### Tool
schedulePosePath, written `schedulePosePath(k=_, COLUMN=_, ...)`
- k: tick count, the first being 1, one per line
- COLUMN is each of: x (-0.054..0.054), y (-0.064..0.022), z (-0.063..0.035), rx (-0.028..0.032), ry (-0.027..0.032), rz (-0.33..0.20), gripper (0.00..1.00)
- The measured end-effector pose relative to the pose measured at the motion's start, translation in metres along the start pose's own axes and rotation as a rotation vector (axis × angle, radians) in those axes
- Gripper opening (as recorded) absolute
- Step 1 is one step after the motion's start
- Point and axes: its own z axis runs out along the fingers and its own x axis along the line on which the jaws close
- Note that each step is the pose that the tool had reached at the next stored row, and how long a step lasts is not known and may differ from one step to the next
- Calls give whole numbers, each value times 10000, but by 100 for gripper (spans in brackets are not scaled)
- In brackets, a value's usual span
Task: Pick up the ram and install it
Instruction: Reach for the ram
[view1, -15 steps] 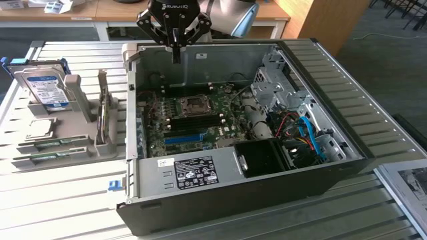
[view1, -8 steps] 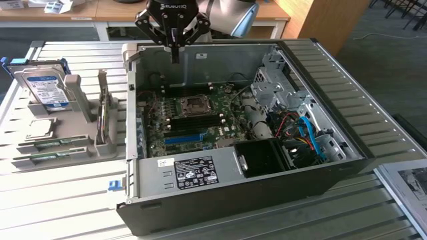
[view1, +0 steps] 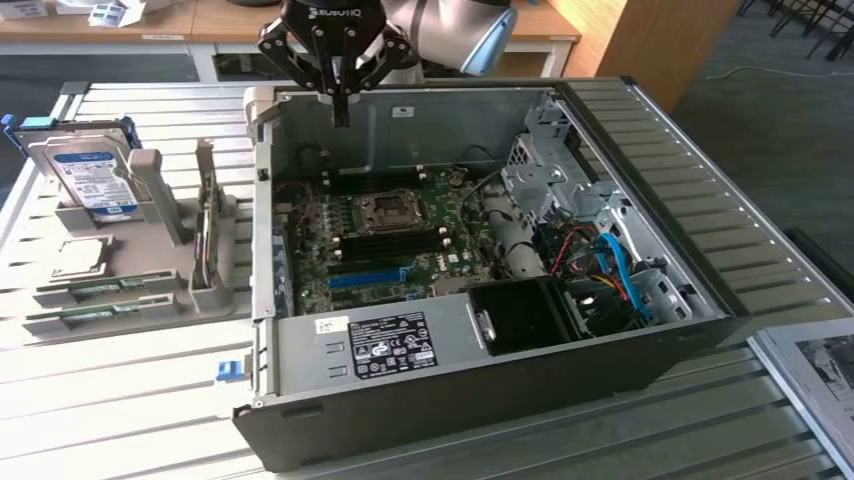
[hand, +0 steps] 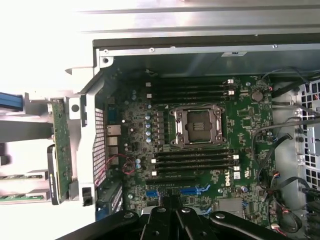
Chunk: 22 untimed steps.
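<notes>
Two ram sticks, thin and green, stand on edge in slots of a grey holder: one (view1: 114, 287) and another (view1: 100, 318), at the exterior view's left; the wrist view catches their ends (hand: 15, 176). My gripper (view1: 342, 112) hangs above the motherboard in the open computer case, well to the right of the holder, fingers shut with nothing between them. In the wrist view the shut gripper (hand: 170, 202) points down over the motherboard (hand: 240, 120). Black memory slots (hand: 195, 161) flank the CPU socket (hand: 196, 126). A blue slot (view1: 367, 276) lies nearer the power supply.
The grey holder (view1: 160, 215) also carries a silver hard drive (view1: 87, 175), a CPU chip (view1: 80, 258) and an upright green board (view1: 206, 235). The case (view1: 667, 250) has tall walls, a drive cage (view1: 554, 170), loose cables (view1: 601, 260) and a power supply (view1: 387, 345).
</notes>
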Motion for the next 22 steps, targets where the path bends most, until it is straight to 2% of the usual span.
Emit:
schedulePosePath(k=13, x=312, y=-23, z=-6, rx=-1, ry=0, rz=1, gripper=10)
schedulePosePath(k=22, x=572, y=-43, z=-11, rx=0, ry=0, rz=-1, gripper=10)
